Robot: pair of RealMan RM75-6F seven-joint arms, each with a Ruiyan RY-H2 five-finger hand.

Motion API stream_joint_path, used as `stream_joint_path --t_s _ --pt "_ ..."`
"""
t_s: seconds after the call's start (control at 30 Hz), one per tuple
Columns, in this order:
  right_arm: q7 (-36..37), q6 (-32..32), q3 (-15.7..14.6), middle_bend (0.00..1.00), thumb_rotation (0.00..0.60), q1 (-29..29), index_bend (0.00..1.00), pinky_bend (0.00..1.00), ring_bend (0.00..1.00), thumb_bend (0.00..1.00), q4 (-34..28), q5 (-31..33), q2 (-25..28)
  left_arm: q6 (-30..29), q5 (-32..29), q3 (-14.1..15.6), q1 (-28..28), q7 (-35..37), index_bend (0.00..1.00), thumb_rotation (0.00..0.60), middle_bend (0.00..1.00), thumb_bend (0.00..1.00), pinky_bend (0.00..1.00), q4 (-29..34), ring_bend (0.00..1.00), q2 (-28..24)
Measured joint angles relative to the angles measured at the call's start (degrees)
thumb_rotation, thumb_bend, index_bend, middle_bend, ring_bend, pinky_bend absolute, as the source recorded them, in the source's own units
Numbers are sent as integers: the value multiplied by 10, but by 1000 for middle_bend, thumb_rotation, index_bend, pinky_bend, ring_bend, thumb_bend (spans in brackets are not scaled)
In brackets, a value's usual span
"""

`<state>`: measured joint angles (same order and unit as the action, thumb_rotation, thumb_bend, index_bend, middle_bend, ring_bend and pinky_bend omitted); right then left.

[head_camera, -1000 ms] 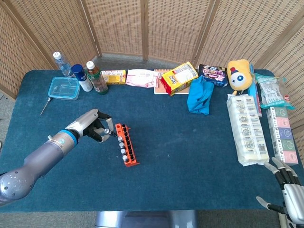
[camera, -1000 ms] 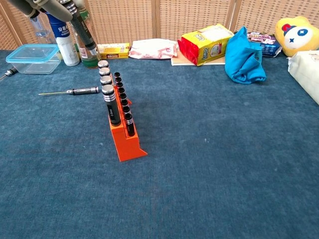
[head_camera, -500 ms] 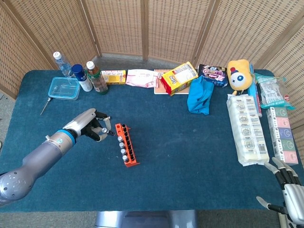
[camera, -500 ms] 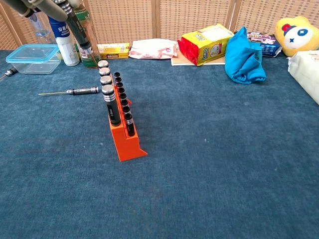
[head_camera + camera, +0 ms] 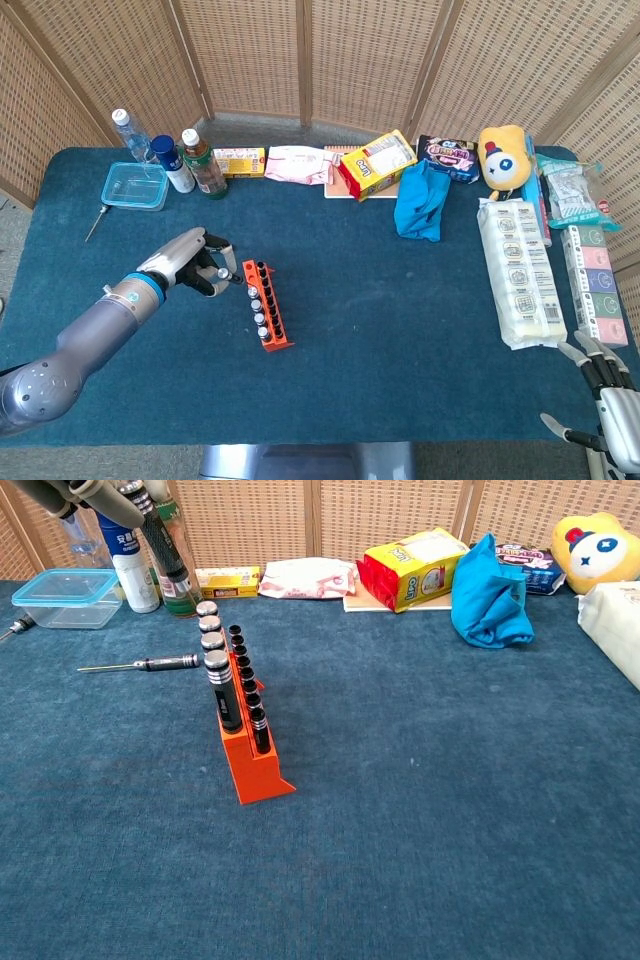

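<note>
An orange rack (image 5: pixel 270 315) (image 5: pixel 252 755) stands on the blue cloth, with several silver-capped screwdrivers (image 5: pixel 212 645) upright in its left row and black bits in the right row. My left hand (image 5: pixel 188 268) (image 5: pixel 95 490) hovers just left of the rack's far end. It grips a black-handled screwdriver (image 5: pixel 165 540), its shaft slanting down toward the rack. Another screwdriver (image 5: pixel 148 664) lies flat on the cloth left of the rack. My right hand (image 5: pixel 612 400) hovers at the table's near right corner, fingers apart and holding nothing.
Along the back edge stand a clear plastic box (image 5: pixel 134 186), bottles (image 5: pixel 203 163), snack packs (image 5: pixel 378 165), a blue cloth (image 5: pixel 420 202) and a yellow plush toy (image 5: pixel 503 157). Long wrapped packs (image 5: pixel 520 272) line the right side. A third screwdriver (image 5: pixel 95 222) lies near the box.
My left hand, with the screwdriver, drew slightly back from the rack and has shifted toward it again. The right hand has not moved.
</note>
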<state>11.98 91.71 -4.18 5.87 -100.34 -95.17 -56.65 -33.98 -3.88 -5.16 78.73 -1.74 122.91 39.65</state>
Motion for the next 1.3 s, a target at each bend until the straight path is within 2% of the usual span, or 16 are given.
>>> stream_joint_path --t_s 0.43,1.3 --pt "2 2 -1 58 600 1 157 0 0 0 -1 -4 1 12 -6 4 4 -4 564 600 1000 397 1000 4 1000 -10" --pt "6 0 0 58 600 0 157 0 0 0 0 0 2 -21 -37 15 25 -26 564 600 1000 397 1000 -10 1000 30"
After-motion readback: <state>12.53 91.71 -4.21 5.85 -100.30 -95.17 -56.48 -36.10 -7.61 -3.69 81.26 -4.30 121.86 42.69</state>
